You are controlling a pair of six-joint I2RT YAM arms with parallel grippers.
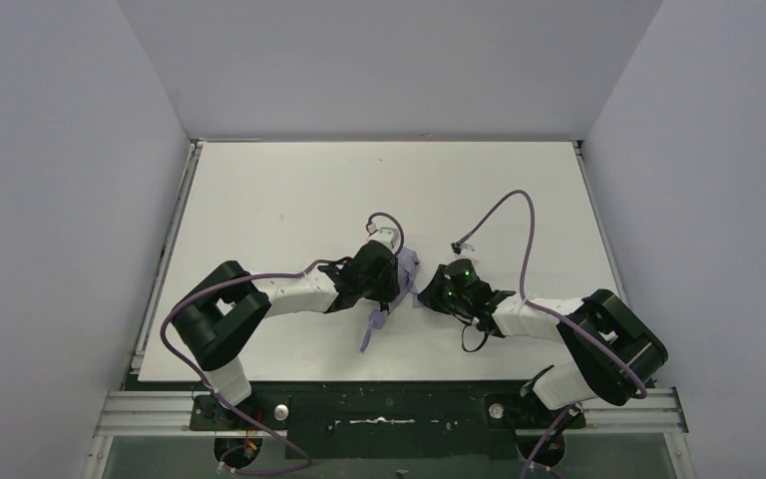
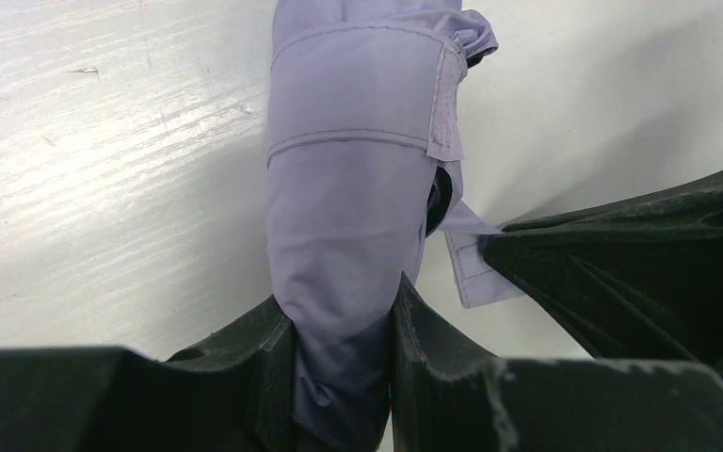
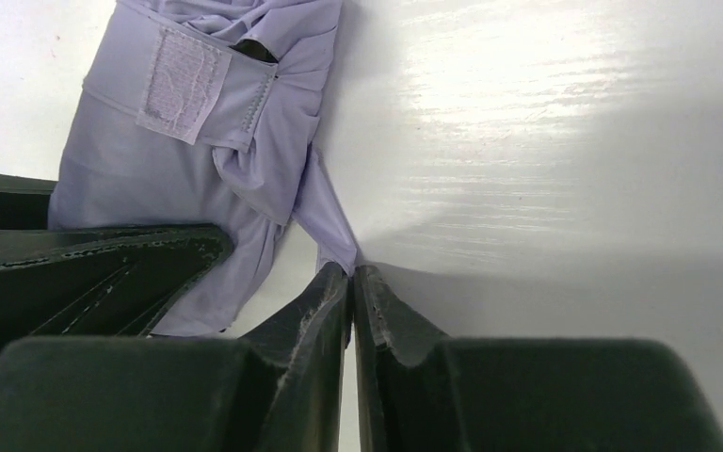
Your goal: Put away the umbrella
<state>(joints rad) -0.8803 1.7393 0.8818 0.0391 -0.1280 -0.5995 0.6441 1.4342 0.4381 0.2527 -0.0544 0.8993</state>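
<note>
- The umbrella (image 2: 348,226) lies folded on the worktop (image 1: 289,190) between the two arms, and its bundled canopy is clamped by the left tool (image 2: 344,306).
- The loose end of the closure strap (image 3: 325,212) is between the nearly shut jaws of the right tool (image 3: 350,273).
- The strap should probably be drawn taut, carried round the bundle and pressed onto the hook-and-loop patch (image 3: 174,85), with the bundle held so that it cannot roll.

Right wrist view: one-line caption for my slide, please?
Right gripper closing on the tip of the umbrella's loose strap, down at the white table.
</note>
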